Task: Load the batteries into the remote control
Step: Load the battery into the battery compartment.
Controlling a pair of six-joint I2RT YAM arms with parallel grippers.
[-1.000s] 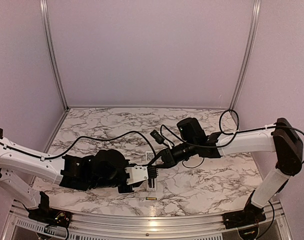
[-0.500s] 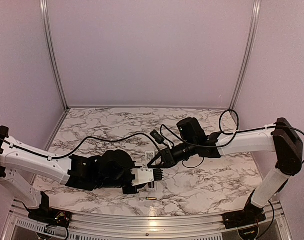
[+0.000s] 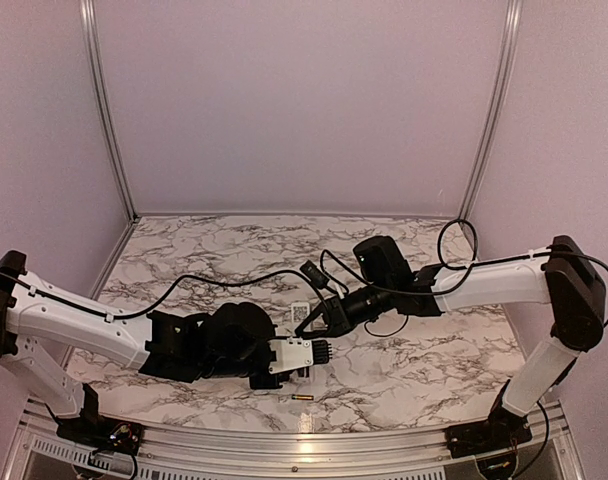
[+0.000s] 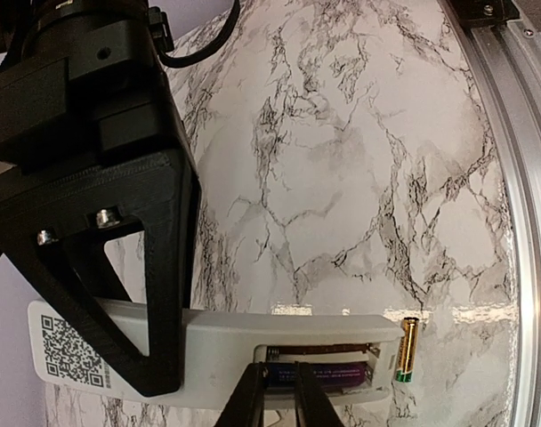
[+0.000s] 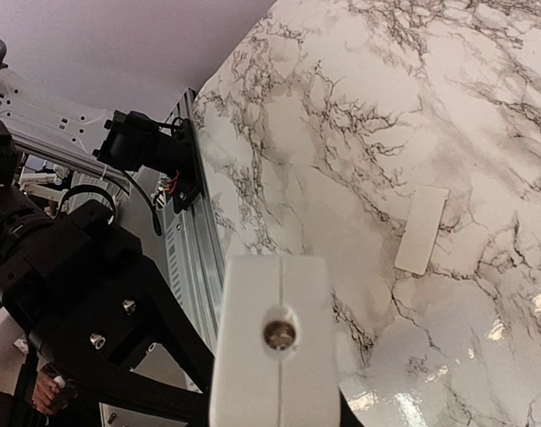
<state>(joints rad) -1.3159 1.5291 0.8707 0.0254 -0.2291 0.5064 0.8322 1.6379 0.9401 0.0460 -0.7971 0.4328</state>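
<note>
Marble-patterned table (image 3: 414, 370) spreads white and grey beneath two arms that reach in from the left and right and meet near its middle, towards the near edge. The right arm (image 3: 484, 285) stretches in from the right, and the right gripper (image 3: 311, 318) has its black fingers clamped across the remote control (image 4: 217, 338), a slim white bar held back-side up with its battery compartment uncovered. A QR sticker (image 4: 70, 347) sits on the end of the remote beyond that grip. The left arm (image 3: 84, 325) comes in low from the left. The left gripper (image 4: 281, 391) has its fingers drawn narrow over the open compartment, where the dark battery (image 4: 328, 375) lies lengthwise; whether they pinch it cannot be told. A flat white strip (image 5: 422, 229) lies alone on the marble, well apart from the remote. The golden battery (image 4: 407, 350) rests on the table just beside the remote's compartment end, nearer the front rail.
</note>
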